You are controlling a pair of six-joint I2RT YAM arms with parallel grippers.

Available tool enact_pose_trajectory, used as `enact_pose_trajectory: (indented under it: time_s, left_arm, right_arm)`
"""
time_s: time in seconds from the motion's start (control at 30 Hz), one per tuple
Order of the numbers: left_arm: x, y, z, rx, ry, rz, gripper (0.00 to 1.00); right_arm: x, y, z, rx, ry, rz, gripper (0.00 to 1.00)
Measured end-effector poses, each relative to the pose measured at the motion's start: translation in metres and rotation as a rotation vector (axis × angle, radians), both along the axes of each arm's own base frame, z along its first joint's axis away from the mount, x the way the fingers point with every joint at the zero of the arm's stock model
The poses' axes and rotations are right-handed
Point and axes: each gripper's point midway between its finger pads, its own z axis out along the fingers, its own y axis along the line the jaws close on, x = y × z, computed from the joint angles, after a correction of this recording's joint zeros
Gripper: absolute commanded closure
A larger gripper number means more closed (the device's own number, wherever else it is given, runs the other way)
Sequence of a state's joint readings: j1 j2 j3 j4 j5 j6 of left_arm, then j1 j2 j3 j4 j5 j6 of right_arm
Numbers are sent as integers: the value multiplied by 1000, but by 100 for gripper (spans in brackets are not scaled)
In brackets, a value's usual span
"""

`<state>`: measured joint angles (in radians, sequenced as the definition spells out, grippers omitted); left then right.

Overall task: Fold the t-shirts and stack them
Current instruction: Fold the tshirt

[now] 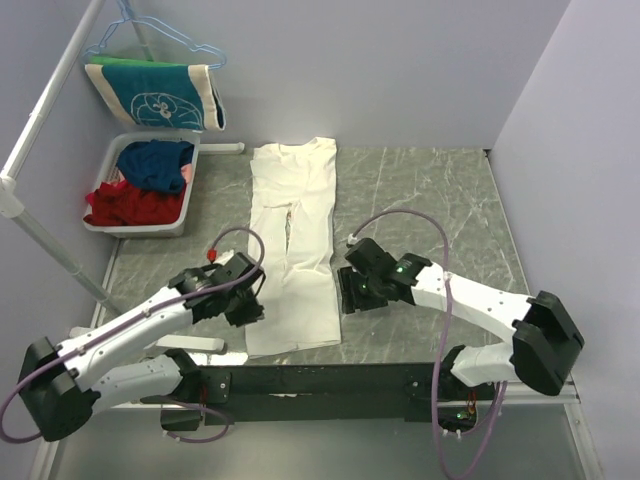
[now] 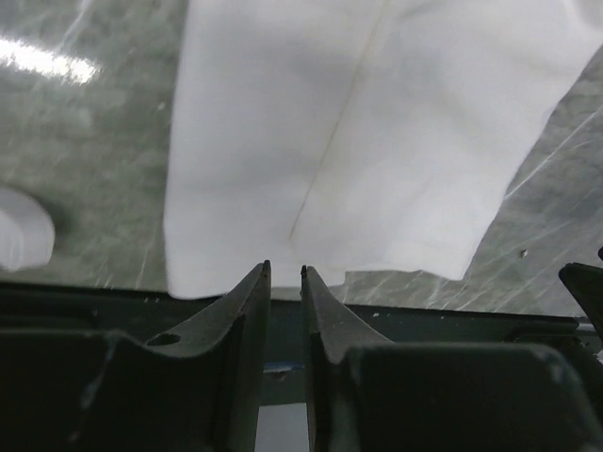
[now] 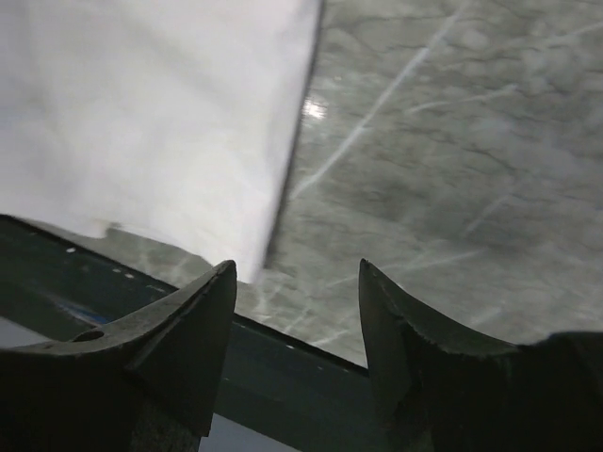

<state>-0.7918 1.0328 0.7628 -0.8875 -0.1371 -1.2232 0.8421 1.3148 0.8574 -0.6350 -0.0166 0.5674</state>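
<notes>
At the near hem of the cream-white t-shirt (image 1: 292, 240), the left fingers (image 2: 247, 315) stand almost together, with only a thin slit between them and nothing in it. The right fingers (image 3: 193, 330) are well spread and also empty, just beside the shirt's right edge.

The shirt lies plain side up on the worktop (image 1: 420, 190), folded lengthwise into a long strip that runs from the near edge to the far wall. The step in hand looks like the crosswise fold. Each side should pinch a near corner through every layer, which means the left fingers must part wider first. Both should then lift level and carry the hem towards the collar together, so the strip does not skew.

Far left, a pale tub (image 1: 130, 229) holds a blue garment (image 1: 155, 162) and a red garment (image 1: 135, 207), both crumpled. Above it a teal-and-cream garment (image 1: 150, 92) hangs beneath a blue hanger (image 1: 190, 42).
</notes>
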Motion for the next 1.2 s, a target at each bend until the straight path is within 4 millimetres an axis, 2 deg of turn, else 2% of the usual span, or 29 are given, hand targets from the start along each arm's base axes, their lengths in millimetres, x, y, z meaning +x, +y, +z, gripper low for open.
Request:
enact_pose_trajectory:
  time_s: [0.1,0.27,0.5,0.67,0.8,0.97,1.2]
  left_arm:
    - [-13,10,-3,3,17,29,74]
    - [-33,29,-25,66,90,56,76]
    - [-52,42,-45,114,163,83,78]
    - [-64,49,-64,131,213,99,73]
    - [-63,45,-68,110,211,103,63]
    - [-54,35,-65,63,175,105,61]
    - [-52,32,-63,50,165,103,61]
  right_arm:
    - [-7,8,-2,73,13,9,37]
    - [-28,15,-24,140,96,15,37]
    - [-39,40,-18,222,116,53,36]
    - [-43,46,-25,230,136,63,36]
    - [-44,46,-35,203,155,69,36]
    - [-46,44,-45,174,171,80,35]
    - [-47,43,-48,162,174,92,36]
